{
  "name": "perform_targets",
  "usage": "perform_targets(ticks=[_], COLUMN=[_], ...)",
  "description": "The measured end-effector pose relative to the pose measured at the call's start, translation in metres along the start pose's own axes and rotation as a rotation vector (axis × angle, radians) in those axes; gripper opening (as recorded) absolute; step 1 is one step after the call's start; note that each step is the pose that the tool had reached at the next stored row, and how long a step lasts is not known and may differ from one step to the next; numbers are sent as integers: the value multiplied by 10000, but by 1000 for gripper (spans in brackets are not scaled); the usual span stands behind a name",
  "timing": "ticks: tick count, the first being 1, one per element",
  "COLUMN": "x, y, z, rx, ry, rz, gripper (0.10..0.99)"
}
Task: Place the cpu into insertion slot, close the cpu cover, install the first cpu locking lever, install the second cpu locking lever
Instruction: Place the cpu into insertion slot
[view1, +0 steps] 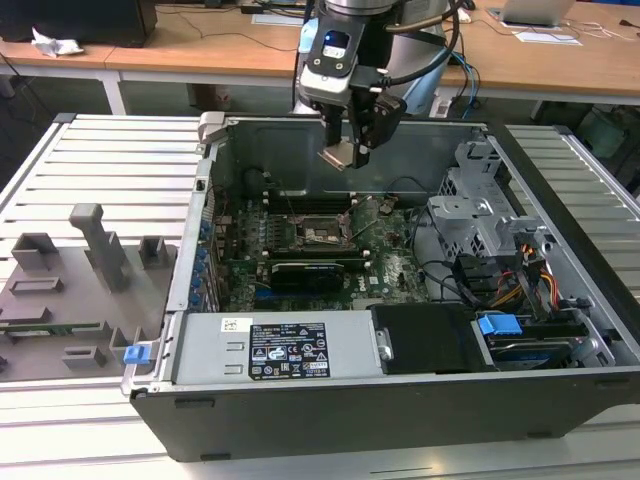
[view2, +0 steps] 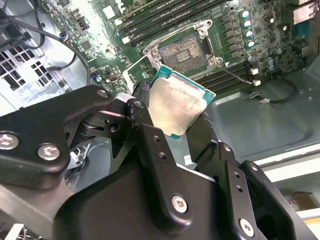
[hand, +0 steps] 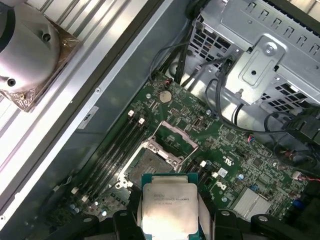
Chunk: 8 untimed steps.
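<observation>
While it hangs over the open dark metal computer case (view1: 400, 410), the black two-finger gripper (view1: 345, 150) is clenched on the small flat square silver-faced cpu (hand: 167, 205), held in the air apart from the bare square socket (hand: 150, 165). The chip's lower part is hidden behind the fingers (view2: 150, 145).
</observation>
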<state>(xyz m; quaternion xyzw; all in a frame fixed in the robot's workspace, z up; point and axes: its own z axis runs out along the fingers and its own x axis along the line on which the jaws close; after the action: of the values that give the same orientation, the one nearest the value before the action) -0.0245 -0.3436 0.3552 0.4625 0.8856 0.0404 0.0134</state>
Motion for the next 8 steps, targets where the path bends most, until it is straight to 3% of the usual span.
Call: perform_targets(ticks=[8], x=[6], y=[-10], z=[8], rx=[-13], ry=[-76], rz=[909], gripper=[537])
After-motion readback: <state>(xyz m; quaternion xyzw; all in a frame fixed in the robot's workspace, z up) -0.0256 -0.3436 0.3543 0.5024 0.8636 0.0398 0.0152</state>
